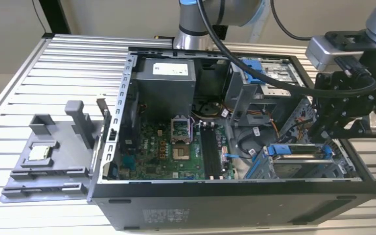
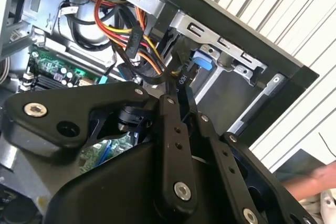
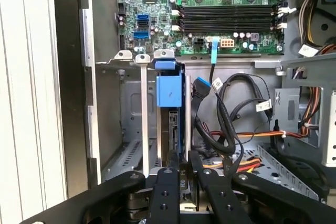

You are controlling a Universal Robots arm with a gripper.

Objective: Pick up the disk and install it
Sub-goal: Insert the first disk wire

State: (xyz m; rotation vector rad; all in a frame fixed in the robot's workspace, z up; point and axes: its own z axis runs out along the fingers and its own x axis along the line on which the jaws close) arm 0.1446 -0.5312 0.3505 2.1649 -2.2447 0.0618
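Tool point(image 3: 181, 167) is clamped on a black cable connector near the disk point(image 3: 171, 95), which sits edge-on in the drive bay point(image 3: 143, 108) rails, just beside the loose cables point(image 3: 226, 129). If you push skewed, the blue frame could jam in the rails or snag those cables.

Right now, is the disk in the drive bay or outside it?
In: the disk, in its blue frame, stands inside the drive bay, between its metal rails. Whether fully seated, cannot tell.
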